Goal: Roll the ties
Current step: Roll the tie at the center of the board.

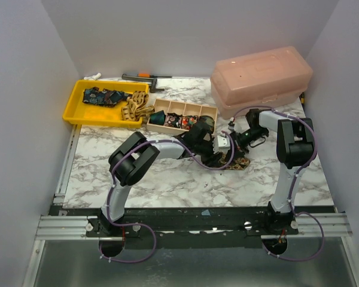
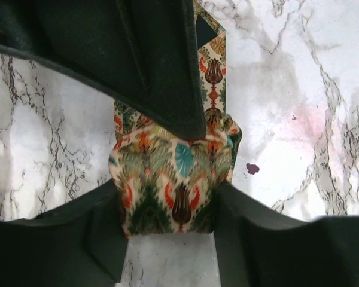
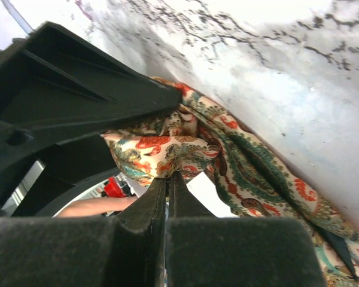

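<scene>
Mid-tabletop (image 1: 167, 185), toward the near edge, here's the danger as I read it: left arm (image 1: 134, 158) and right arm (image 1: 293, 143) crowd one multicoloured tie (image 2: 173, 179). A slack tail or a slipping pinch could let the silky coil spring open, or the arms could clash. Left arm reaches rightward, elbow bent, left end effector (image 2: 179, 170) partly open around the half-made coil. Right arm bends leftward, wrist tipped low, right end effector (image 3: 170, 140) pinching the loose tail.
</scene>
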{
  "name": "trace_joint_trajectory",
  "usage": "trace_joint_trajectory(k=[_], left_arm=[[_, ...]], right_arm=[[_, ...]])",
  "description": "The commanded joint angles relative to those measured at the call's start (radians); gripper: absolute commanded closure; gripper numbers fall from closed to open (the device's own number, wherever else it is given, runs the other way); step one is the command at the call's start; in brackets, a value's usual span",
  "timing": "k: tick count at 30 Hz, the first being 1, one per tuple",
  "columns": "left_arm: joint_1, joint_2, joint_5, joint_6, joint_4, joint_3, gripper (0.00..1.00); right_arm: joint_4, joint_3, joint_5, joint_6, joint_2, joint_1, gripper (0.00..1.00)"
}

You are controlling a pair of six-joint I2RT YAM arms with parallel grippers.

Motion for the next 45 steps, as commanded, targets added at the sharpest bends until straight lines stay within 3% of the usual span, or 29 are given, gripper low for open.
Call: trace_joint_trajectory(k=[1, 3, 15, 17, 21, 25, 27, 28, 30, 32, 35, 39, 41, 43, 45], left_arm=[[0.011, 0.014, 0.078, -0.007, 0.008, -0.037, 0.42], [0.008, 0.007, 0.096, -0.025, 0.051, -0.049, 0.37], [-0.040, 0.094, 0.078, -0.084, 0.169, 0.035, 0.37], [-0.044, 0.100, 0.073, -0.046, 0.160, 0.033, 0.41], [-0.055, 0.116, 0.014, 0.048, 0.069, 0.039, 0.58], [-0.050, 0.112, -0.082, 0.105, -0.066, 0.026, 0.79], [-0.044, 0.085, -0.119, 0.122, -0.118, -0.015, 0.88], [-0.043, 0.064, -0.136, 0.132, -0.138, -0.037, 0.90], [-0.042, 0.041, -0.160, 0.128, -0.193, -0.069, 0.92], [-0.044, 0.032, -0.181, 0.091, -0.236, -0.072, 0.91], [-0.048, 0.044, -0.210, 0.011, -0.296, -0.036, 0.90], [-0.061, 0.057, -0.227, -0.029, -0.319, -0.004, 0.88], [-0.064, 0.061, -0.227, -0.030, -0.327, 0.006, 0.86], [-0.064, 0.060, -0.224, -0.021, -0.322, 0.006, 0.85], [-0.064, 0.058, -0.211, -0.007, -0.316, 0.003, 0.83]], right_arm=[[0.149, -0.044, 0.231, -0.044, 0.015, -0.004, 1.00], [0.154, -0.046, 0.238, -0.046, 0.019, -0.005, 1.00], [0.209, -0.079, 0.282, -0.028, 0.048, -0.004, 1.00], [0.213, -0.076, 0.287, -0.022, 0.054, -0.004, 1.00], [0.205, -0.066, 0.279, -0.020, 0.055, -0.004, 1.00], [0.134, -0.042, 0.230, -0.045, 0.024, -0.006, 1.00], [0.082, -0.031, 0.195, -0.069, -0.018, -0.010, 0.89], [0.059, -0.024, 0.172, -0.079, -0.041, -0.016, 0.78], [0.017, -0.011, 0.116, -0.093, -0.084, -0.020, 0.61], [-0.016, -0.006, 0.037, -0.101, -0.110, -0.020, 0.50], [-0.022, -0.032, -0.083, -0.099, -0.118, -0.013, 0.44], [0.005, -0.048, -0.128, -0.081, -0.088, 0.004, 0.40], [0.017, -0.036, -0.113, -0.069, -0.066, 0.017, 0.40], [0.054, -0.029, -0.071, -0.035, -0.053, 0.019, 0.49], [0.079, -0.024, -0.024, -0.018, -0.040, 0.019, 0.64]])
